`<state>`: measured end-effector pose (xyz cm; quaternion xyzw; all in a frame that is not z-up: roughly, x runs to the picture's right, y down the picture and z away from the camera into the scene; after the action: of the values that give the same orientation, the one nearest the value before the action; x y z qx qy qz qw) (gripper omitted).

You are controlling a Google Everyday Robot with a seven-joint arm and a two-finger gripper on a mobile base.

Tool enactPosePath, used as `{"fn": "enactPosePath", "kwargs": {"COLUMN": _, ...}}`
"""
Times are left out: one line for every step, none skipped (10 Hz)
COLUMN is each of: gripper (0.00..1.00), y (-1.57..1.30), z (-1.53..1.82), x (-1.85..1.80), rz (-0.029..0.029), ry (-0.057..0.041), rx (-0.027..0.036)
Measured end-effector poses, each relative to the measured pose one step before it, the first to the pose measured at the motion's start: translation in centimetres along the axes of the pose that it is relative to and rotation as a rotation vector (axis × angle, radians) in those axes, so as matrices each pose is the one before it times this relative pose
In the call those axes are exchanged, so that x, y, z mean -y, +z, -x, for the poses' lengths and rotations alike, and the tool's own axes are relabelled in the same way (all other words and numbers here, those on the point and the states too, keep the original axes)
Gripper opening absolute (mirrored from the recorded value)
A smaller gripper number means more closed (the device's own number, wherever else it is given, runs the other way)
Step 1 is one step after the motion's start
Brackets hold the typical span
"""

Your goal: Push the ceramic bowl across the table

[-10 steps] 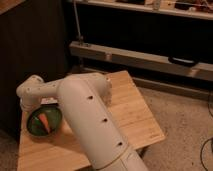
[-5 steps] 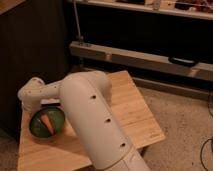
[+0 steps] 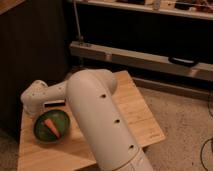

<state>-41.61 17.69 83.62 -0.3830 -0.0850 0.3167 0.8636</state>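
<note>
One thick white robot arm (image 3: 102,125) fills the middle of the camera view, rising from the bottom edge, bending at a rounded elbow and reaching left toward a rounded white wrist housing (image 3: 36,96). Beneath it stands the table (image 3: 137,112), a small rectangle of pale wood with plank grain, set on a speckled floor (image 3: 185,120). Behind the table runs a long dark cabinet (image 3: 145,30) with a grey rail (image 3: 140,60) along its lower front, and a dark panel (image 3: 30,45) stands at the left.

On the left part of the table, near its left edge, sits the ceramic bowl (image 3: 47,132), round, shallow and glossy dark green. Inside it lies one orange carrot-like piece (image 3: 51,127), slanting from upper left to lower right. The bowl rests flat on the wood, just below the wrist housing and just left of the arm's big link.

Smallest in view, a flat black-and-white bar (image 3: 56,104) peeks out between the wrist housing and the arm, just above the bowl's rim.

The pincer (image 3: 41,111) sits at the end of the wrist, directly above the far rim of the bowl, largely hidden by the housing; it is clenched, with nothing visibly held. Whether it touches the rim cannot be told.
</note>
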Motion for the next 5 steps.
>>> {"fn": "enactPosePath", "kwargs": {"gripper": 0.00, "y": 0.003, "z": -0.889, "x": -0.200, "rz": 0.00575, "ry": 0.00292, "rx": -0.01292}}
{"fn": "enactPosePath", "kwargs": {"gripper": 0.00, "y": -0.024, "z": -0.694, "x": -0.035, "rz": -0.00022, "ry": 0.00422, "rx": -0.01385}}
{"fn": "enactPosePath", "kwargs": {"gripper": 0.00, "y": -0.103, "z": -0.607, "x": -0.007, "rz": -0.00578, "ry": 0.00104, "rx": -0.02060}}
{"fn": "enactPosePath", "kwargs": {"gripper": 0.00, "y": -0.233, "z": -0.224, "x": -0.095, "rz": -0.00394, "ry": 0.00093, "rx": -0.00534}}
{"fn": "enactPosePath", "kwargs": {"gripper": 0.00, "y": -0.627, "z": -0.408, "x": -0.033, "rz": -0.00750, "ry": 0.00223, "rx": -0.00693}}
